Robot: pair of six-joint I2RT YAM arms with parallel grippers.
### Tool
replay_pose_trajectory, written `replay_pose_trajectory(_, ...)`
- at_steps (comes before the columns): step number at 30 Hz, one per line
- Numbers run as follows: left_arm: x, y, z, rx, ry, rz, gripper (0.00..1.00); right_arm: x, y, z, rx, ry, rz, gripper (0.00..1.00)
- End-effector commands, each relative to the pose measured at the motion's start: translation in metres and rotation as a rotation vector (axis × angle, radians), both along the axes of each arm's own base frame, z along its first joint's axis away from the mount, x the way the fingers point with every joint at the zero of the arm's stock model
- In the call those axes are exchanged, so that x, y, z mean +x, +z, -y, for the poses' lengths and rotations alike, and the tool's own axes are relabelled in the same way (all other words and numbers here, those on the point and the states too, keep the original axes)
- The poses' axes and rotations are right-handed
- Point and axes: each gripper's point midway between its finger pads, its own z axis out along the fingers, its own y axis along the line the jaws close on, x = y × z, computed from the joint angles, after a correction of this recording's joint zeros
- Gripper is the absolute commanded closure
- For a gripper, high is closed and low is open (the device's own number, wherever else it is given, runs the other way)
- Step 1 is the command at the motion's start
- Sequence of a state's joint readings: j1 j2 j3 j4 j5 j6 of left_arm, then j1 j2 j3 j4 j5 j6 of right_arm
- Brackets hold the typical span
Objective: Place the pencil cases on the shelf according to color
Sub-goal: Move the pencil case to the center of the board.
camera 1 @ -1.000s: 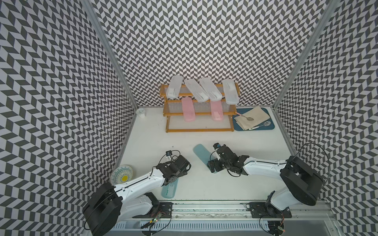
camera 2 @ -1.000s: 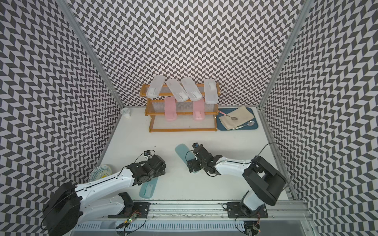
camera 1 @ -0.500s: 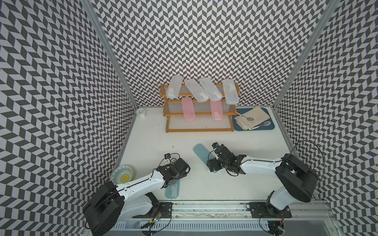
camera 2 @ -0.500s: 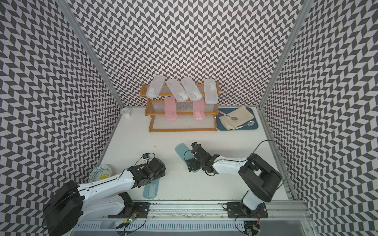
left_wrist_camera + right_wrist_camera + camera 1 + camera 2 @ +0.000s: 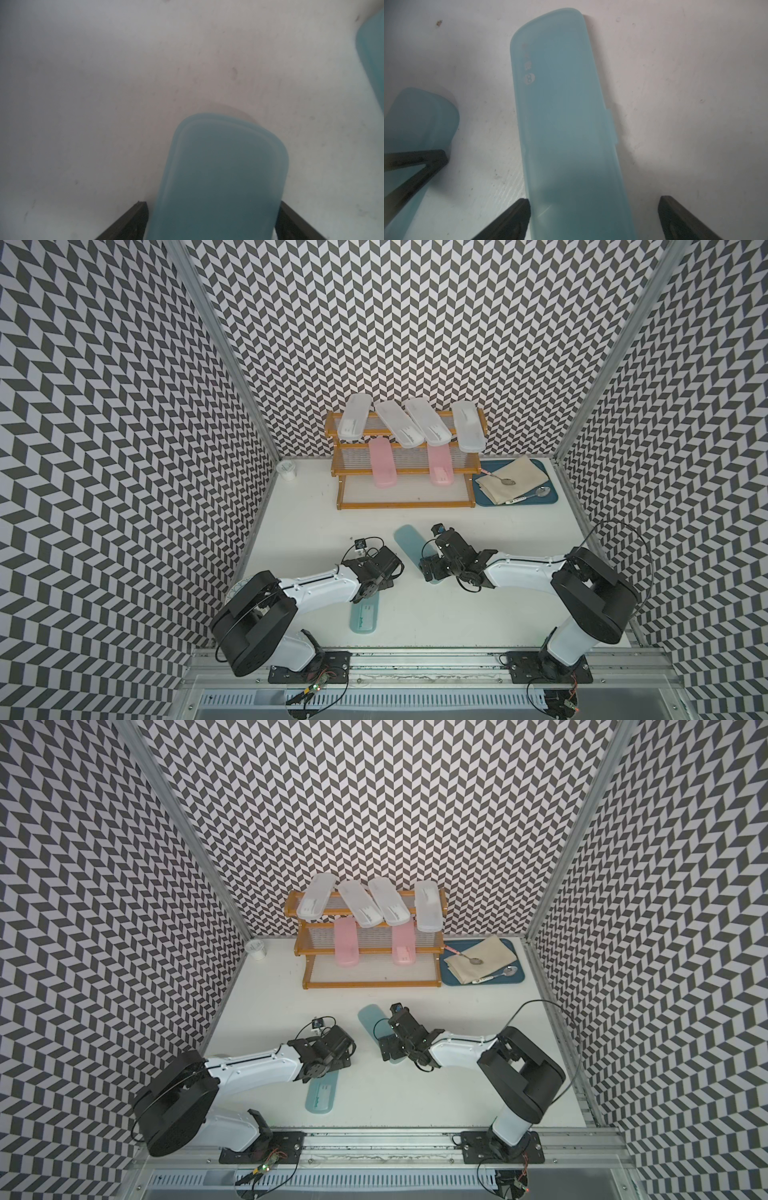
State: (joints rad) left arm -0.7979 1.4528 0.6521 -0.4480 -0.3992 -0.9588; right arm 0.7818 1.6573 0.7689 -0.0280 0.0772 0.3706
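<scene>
Front of the table, both arms low over the two teal cases still off the shelf (image 5: 405, 504)

Left gripper (image 5: 212, 204) sits astride the near teal case (image 5: 365, 616), which lies flat by the front edge. Its jaws are wide and hard by both long sides; I cannot tell whether they pinch yet. Right gripper (image 5: 593, 200) straddles the far teal case (image 5: 405, 539), flat mid-table, jaws fully spread with a clear gap on one side, holding nothing

White cases (image 5: 352, 420) fill the top tier and pink cases (image 5: 383, 464) lie on the middle one. The lowest tier has none

Handling, my guess: thin hollow plastic, light, fairly stiff but smooth, likely to slip or flex under a hard squeeze. Best taken across the width near mid-length, clear of the side clasp (image 5: 611, 124)

Hard to read: the left wrist view is blurred and shows only one rounded end. The left gripper covers the near case's far half in both top views. Label print is illegible
</scene>
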Motion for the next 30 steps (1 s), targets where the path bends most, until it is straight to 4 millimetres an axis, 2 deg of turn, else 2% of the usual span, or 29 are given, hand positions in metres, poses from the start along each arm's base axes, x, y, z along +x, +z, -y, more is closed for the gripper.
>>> replay_pose_trajectory(1,0.016,0.006,0.033,-0.117,-0.036,0.023,0.04,-0.006,-0.015,0.034,-0.085,-0.06,-0.034,0.0)
replay_pose_trajectory(4,0.023,0.013,0.038,-0.134,-0.039,0.04,0.03,-0.011,-0.006,0.046,-0.072,-0.076,-0.021,0.0)
replay_pose_trajectory(6,0.028,0.019,0.038,-0.135,-0.042,0.051,0.02,-0.018,0.002,0.044,-0.041,-0.036,-0.016,0.0)
replay_pose_trajectory(11,0.031,0.033,0.023,-0.105,-0.034,0.083,0.0,-0.033,0.027,0.035,0.047,0.043,0.003,0.0)
replay_pose_trajectory(14,0.026,0.038,0.009,-0.095,-0.029,0.096,0.0,-0.035,0.036,0.034,0.046,0.058,0.026,0.0)
replay_pose_trajectory(16,0.023,0.039,0.001,-0.092,-0.023,0.098,0.0,-0.035,0.035,0.036,0.017,0.053,0.026,0.0)
replay_pose_trajectory(22,0.009,0.028,-0.018,-0.137,0.011,0.084,0.01,-0.033,0.012,0.036,-0.095,0.05,-0.01,0.01)
replay_pose_trajectory(30,0.002,0.035,-0.029,-0.154,0.024,0.118,0.0,-0.047,0.0,0.027,-0.125,0.04,-0.026,0.0)
